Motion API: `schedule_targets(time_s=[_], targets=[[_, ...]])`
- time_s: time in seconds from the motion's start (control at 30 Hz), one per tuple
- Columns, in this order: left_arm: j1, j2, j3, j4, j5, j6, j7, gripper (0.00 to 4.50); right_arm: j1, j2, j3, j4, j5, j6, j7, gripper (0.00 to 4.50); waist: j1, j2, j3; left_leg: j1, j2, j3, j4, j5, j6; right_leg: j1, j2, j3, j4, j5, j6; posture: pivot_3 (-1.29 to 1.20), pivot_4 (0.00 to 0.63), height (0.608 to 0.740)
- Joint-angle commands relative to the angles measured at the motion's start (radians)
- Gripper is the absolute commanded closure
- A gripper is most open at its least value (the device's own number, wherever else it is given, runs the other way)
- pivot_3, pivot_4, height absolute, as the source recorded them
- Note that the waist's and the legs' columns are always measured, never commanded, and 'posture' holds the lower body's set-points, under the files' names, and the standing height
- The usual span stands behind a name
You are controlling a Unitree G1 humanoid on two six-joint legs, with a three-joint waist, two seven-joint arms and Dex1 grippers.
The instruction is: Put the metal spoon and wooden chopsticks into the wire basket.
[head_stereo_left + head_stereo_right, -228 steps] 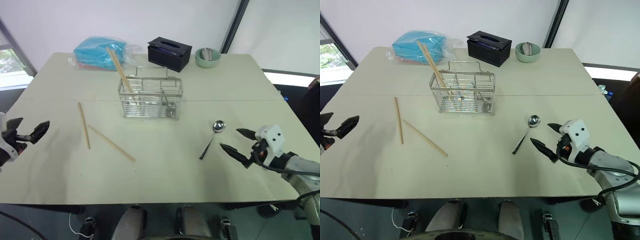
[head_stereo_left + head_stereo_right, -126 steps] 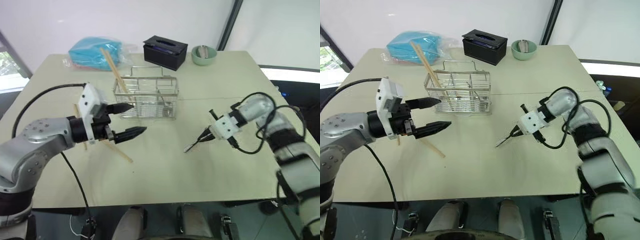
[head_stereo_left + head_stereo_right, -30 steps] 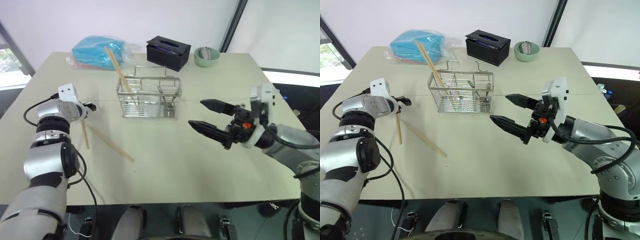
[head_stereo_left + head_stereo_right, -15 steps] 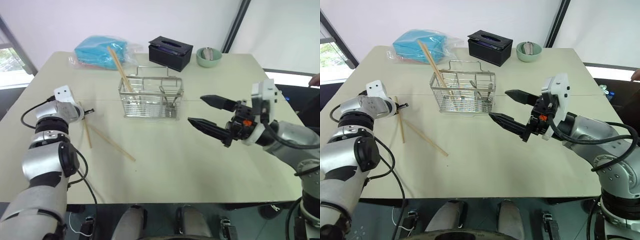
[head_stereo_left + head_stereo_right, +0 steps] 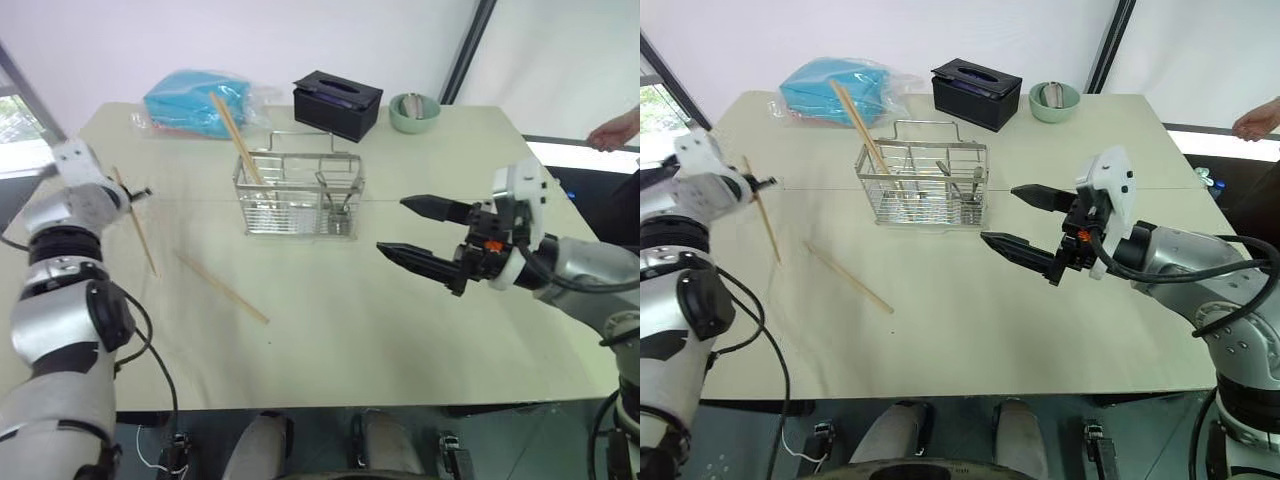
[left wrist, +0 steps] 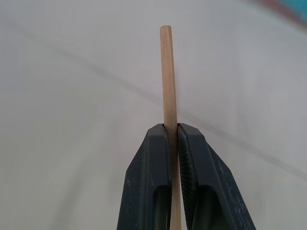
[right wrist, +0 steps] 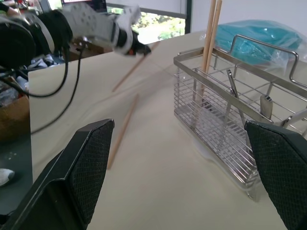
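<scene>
Lifting one chopstick (image 5: 133,220) clear of the surface (image 5: 330,330), left gripper (image 5: 140,193) clamped on it.

Left wrist view nails it: jaws shut tight on the stick near one end, pale tip poking out beyond them. From the head views it hangs slanted at the far left, well apart from the wire basket (image 5: 298,195) — a carry across looks next. Another chopstick (image 5: 222,287) lies flat near the basket; two already lean in its left compartment. What's probably the metal spoon (image 7: 233,91) stands inside, clearest in the right wrist view. Right gripper (image 5: 420,232) hovers beside the basket, jaws wide, holding nothing.
</scene>
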State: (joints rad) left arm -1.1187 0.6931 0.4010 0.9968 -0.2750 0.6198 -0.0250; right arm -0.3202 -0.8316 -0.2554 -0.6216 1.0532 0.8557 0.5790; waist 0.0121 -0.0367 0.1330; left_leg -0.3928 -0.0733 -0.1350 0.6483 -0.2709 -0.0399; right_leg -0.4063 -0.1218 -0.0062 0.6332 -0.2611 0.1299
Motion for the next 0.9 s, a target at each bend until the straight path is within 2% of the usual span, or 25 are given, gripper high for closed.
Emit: schedule_targets(time_s=[0.03, 0.13, 0.33, 0.53, 0.7, 0.9], targets=[[-0.093, 0.046, 0.023, -0.117, -0.032, -0.071, -0.067, 4.49, 0.008, -0.007, -0.038, -0.007, 0.022, -0.006, -0.005, 0.00, 0.003, 0.000, 0.000, 0.000, 0.000, 0.000, 0.000, 0.000, 0.000, 0.000, 0.000, 0.000, 0.000, 0.000, 0.000, 0.00, 0.150, 0.655], [-0.175, 0.039, 0.051, -0.145, -0.068, -0.105, -0.092, 4.49, 0.033, 0.003, -0.037, -0.023, 0.018, -0.016, -0.011, 0.00, 0.006, -0.001, 0.000, 0.000, 0.000, -0.001, 0.000, 0.000, 0.000, 0.001, 0.000, -0.001, -0.001, 0.000, 0.000, 0.00, 0.150, 0.655], [-0.278, -0.093, 0.108, -0.205, -0.155, -0.203, -0.079, 4.49, 0.059, 0.028, -0.027, -0.031, 0.004, -0.043, -0.021, 0.00, 0.002, -0.001, -0.001, 0.000, -0.001, -0.001, 0.001, 0.000, 0.000, 0.002, -0.001, -0.001, -0.001, 0.000, 0.001, 0.00, 0.150, 0.655], [-0.279, -0.259, 0.030, -0.158, -0.092, -0.367, -0.064, 4.49, 0.089, 0.037, -0.040, -0.029, -0.015, -0.078, -0.019, 0.00, 0.001, -0.001, 0.000, 0.000, -0.001, 0.000, 0.001, 0.000, 0.000, 0.003, 0.000, -0.001, -0.001, 0.001, 0.001, 0.00, 0.150, 0.655], [-0.284, -0.319, 0.007, -0.117, -0.093, -0.419, -0.088, 4.49, 0.145, 0.039, -0.061, -0.042, -0.029, -0.108, -0.016, 0.00, -0.004, -0.001, 0.000, 0.000, 0.000, 0.001, 0.000, 0.000, 0.000, 0.001, 0.000, 0.000, -0.001, 0.001, 0.001, 0.00, 0.150, 0.655], [-0.239, -0.366, -0.036, -0.173, -0.092, -0.404, -0.133, 4.49, 0.192, 0.050, -0.079, -0.062, -0.029, -0.131, -0.036, 0.00, 0.001, -0.001, 0.000, 0.000, 0.000, 0.001, 0.001, 0.000, 0.000, 0.002, 0.000, 0.000, -0.001, 0.001, 0.001, 0.00, 0.150, 0.655]])
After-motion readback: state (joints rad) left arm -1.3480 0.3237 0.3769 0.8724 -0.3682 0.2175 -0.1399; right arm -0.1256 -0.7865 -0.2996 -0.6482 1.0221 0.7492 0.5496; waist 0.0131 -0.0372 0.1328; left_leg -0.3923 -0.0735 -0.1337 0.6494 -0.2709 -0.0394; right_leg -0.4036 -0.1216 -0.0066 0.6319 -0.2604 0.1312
